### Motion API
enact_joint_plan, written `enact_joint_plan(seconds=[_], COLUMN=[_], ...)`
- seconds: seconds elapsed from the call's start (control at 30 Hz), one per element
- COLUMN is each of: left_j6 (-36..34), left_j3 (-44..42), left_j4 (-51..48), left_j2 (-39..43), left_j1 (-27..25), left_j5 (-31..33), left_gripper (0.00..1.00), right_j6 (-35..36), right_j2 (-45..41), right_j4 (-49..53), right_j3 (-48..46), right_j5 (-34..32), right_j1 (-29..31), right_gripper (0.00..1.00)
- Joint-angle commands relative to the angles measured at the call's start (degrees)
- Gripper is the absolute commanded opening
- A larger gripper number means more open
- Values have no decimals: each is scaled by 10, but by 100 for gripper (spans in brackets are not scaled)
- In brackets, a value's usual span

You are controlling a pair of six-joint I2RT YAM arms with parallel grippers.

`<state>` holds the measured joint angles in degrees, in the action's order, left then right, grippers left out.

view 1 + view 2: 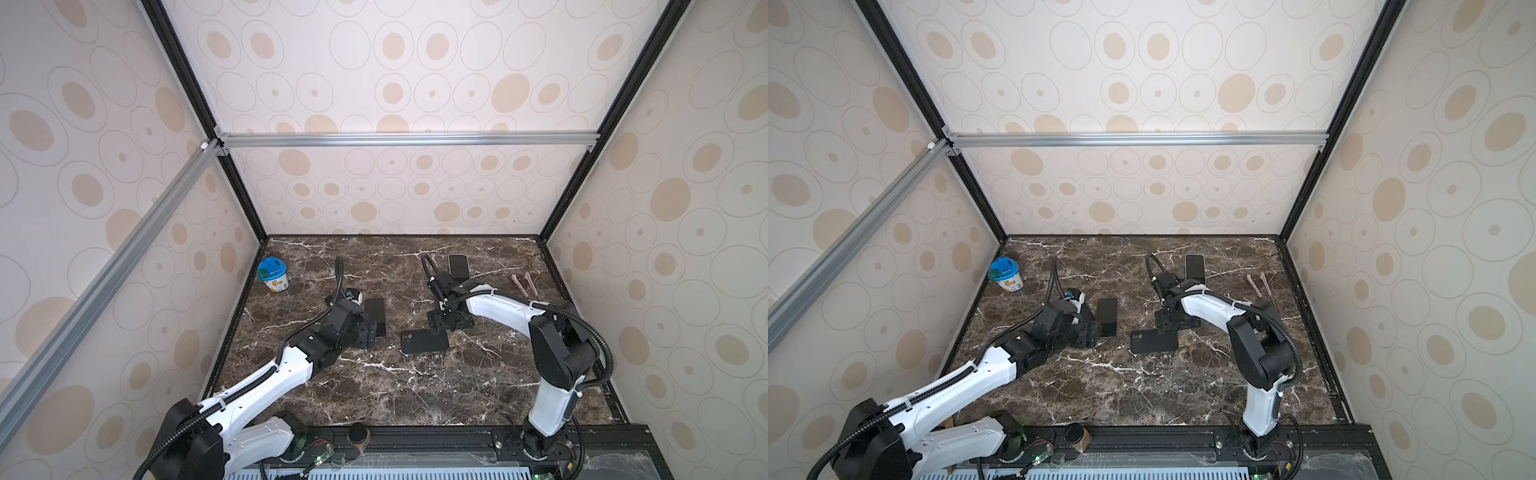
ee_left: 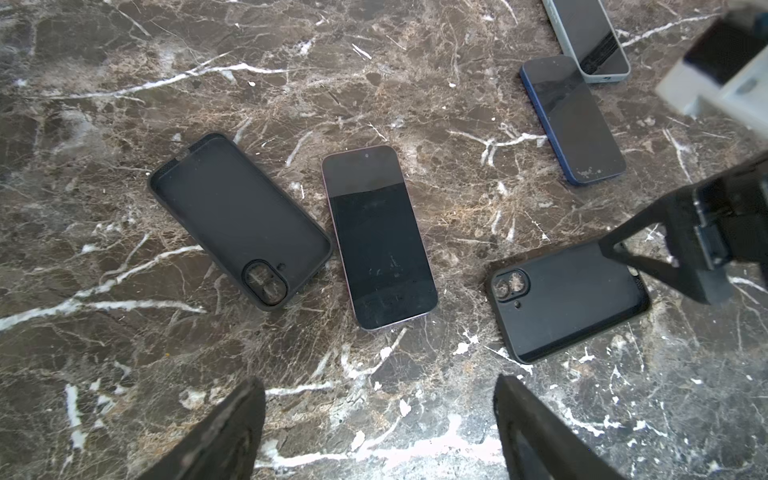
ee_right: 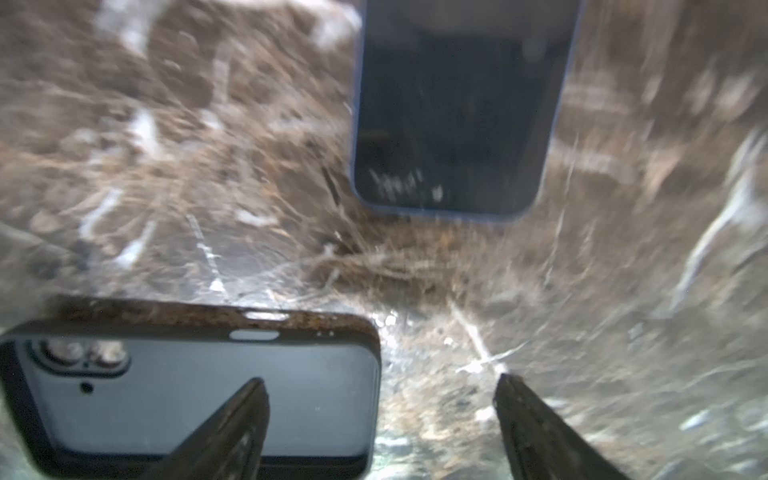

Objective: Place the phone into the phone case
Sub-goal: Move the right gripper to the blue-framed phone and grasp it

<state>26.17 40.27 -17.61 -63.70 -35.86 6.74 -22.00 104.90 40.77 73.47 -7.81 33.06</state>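
— How far along are they? Start from above.

— In both top views an empty case (image 1: 424, 341) lies open side up near the centre of the table (image 1: 374, 395), just below the right jaws. A bare phone (image 1: 376, 311) lies left of centre, close beside the left jaws. I can't find the second case from up there; the left arm (image 1: 286, 365) probably covers it.

— And the left wrist view?

— That shows the lot. The second case (image 2: 239, 220) lies open side up and the bare phone lies screen up just beside it. Whether they touch, I can't tell. Both sit ahead of the left jaws, which are spread wide with nothing between them. The right jaws hang over one end of the first case, parted too.

— The right wrist view?

— It's blurry, but the table shows through the cutout of the first case, so I'd say no phone is seated in it yet. One jaw sits over the end of that case and the other over bare table, so they're released and hold nothing. A blue phone (image 3: 453, 108) lies further ahead, apart.

— So what's left?

— My guess is that no pairing is done yet. The bare phone still has to go into the second case, and the left jaws are nearest both.
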Motion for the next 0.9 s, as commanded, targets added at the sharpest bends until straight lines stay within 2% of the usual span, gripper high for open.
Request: enact_joint_plan(seconds=[0.0,0.1,0.17,0.3,0.5,0.67,0.87], left_j6=[0,-2,-5,-8,-11,-4,0], left_j3=[7,12,14,13,12,13,12], left_j4=[4,-1,-8,-17,-26,-33,-41], left_j2=[-6,-3,3,25,53,60,70], left_j1=[6,6,7,7,7,8,8], left_j5=[-1,-2,0,11,21,27,35], left_gripper=[87,87,88,100,100,100,100], right_j6=[60,80,87,100,121,116,91], right_j2=[16,40,56,92,150,197,231], right_j4=[37,40,39,32,44,52,44], right_j3=[56,90,111,150,215,256,275], right_j5=[-36,-39,-18,29,72,79,80], right_j1=[-13,-34,-53,-86,-104,-108,-111], right_gripper=[99,99,99,99,99,100,96])
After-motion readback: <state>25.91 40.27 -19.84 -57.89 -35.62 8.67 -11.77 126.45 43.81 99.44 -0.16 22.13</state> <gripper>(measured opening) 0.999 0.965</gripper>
